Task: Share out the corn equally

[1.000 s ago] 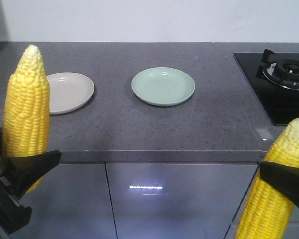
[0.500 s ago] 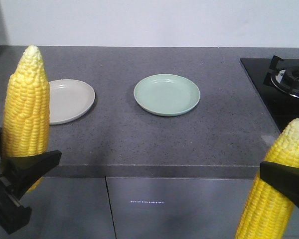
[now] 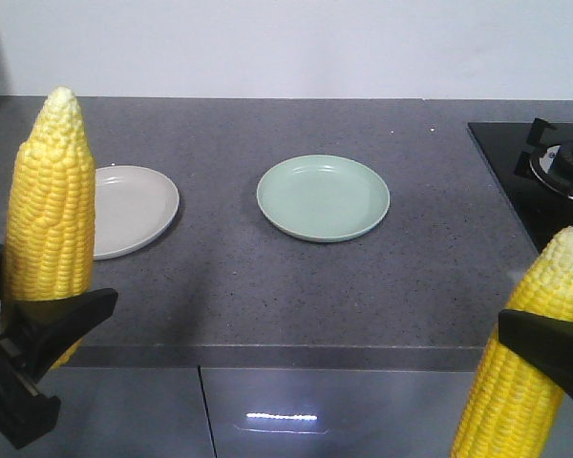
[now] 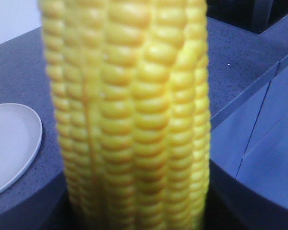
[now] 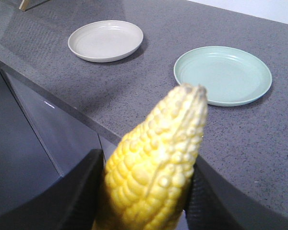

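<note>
Two cobs of corn are held upright in front of the counter's near edge. The left corn [image 3: 50, 210] [image 4: 134, 120] stands tip up with my left gripper [image 3: 43, 310] [image 4: 134, 213] shut on its lower part. My right gripper [image 3: 552, 348] [image 5: 146, 191] is shut on the right corn [image 3: 557, 281] [image 5: 158, 163], whose pale tip leans slightly right. On the counter lie an empty beige plate [image 3: 124, 210] [image 5: 105, 40] [image 4: 9, 139] at the left and an empty green plate [image 3: 323, 197] [image 5: 223, 74] at the centre. Both grippers are short of the plates.
The grey speckled counter [image 3: 296, 296] ends in a front edge [image 3: 296, 355] above glossy cabinet doors [image 3: 296, 415]. A black gas stove [image 3: 554, 167] sits at the counter's far right. A white wall runs behind.
The counter, both plates and the stove have shifted lower in the front view as the base moved. Both grippers still hold their corn the same way.
</note>
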Controlling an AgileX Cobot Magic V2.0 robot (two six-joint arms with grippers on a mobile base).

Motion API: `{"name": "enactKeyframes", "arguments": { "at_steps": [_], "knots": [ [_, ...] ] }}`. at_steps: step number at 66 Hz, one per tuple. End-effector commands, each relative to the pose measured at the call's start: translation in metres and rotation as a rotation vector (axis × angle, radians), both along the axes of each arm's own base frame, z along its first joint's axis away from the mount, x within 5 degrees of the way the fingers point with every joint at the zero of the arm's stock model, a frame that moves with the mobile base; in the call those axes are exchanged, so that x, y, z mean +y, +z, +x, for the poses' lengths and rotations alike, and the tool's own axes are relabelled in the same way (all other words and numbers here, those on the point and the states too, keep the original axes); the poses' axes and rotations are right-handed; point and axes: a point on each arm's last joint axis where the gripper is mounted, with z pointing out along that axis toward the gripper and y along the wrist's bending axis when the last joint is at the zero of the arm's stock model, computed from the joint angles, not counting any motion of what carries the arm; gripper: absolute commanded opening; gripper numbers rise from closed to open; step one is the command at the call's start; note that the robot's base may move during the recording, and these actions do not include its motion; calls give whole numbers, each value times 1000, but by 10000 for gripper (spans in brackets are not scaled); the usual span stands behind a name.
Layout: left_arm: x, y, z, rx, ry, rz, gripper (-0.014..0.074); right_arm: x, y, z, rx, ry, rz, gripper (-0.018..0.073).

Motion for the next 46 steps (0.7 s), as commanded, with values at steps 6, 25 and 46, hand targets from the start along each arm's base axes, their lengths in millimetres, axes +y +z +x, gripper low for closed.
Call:
{"name": "enactKeyframes", "arguments": {
  "at_steps": [6, 25, 46],
  "knots": [
    [-1, 16, 0, -80, -5, -78, 368, 0, 13, 2, -67, -23, 47, 233],
    [-1, 16, 0, -80, -5, -78, 368, 0, 13, 2, -67, -23, 47, 233],
    [-1, 16, 0, -80, -5, -78, 368, 0, 13, 2, -67, -23, 47, 233]
  ]
}}
